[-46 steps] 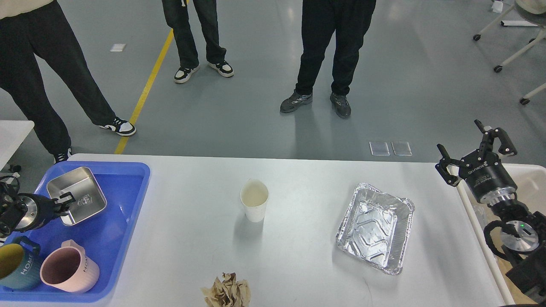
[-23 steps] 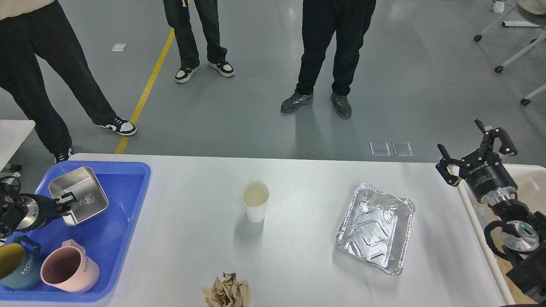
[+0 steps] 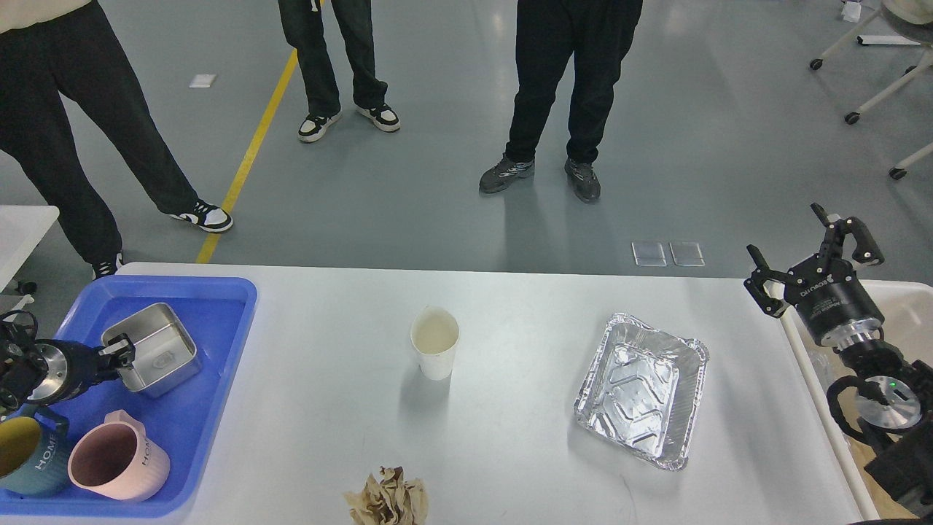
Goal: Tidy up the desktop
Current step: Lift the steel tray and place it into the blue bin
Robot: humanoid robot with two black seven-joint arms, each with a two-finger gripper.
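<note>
The white desktop point(image 3: 321, 415) carries a white paper cup point(image 3: 435, 343) at its middle, a foil tray point(image 3: 641, 390) to the right and a crumpled brown paper ball point(image 3: 386, 499) at the front edge. A blue tray point(image 3: 211, 408) at the left end holds a steel tin point(image 3: 157, 348), a pink mug point(image 3: 116, 461) and a dark teal mug point(image 3: 25, 456). My left gripper point(image 3: 116, 354) is shut on the tin's left rim inside the tray. Over the desktop's right end, my right gripper point(image 3: 783, 231) hangs open and holds nothing.
A beige bin point(image 3: 907, 313) stands just off the right end of the desktop, under my right arm. Three people stand on the grey floor beyond the far edge. Chair wheels show at the top right.
My left gripper has moved down and slightly right, and the steel tin has gone from tilted up to lying lower in the blue tray. The right arm has stayed still.
</note>
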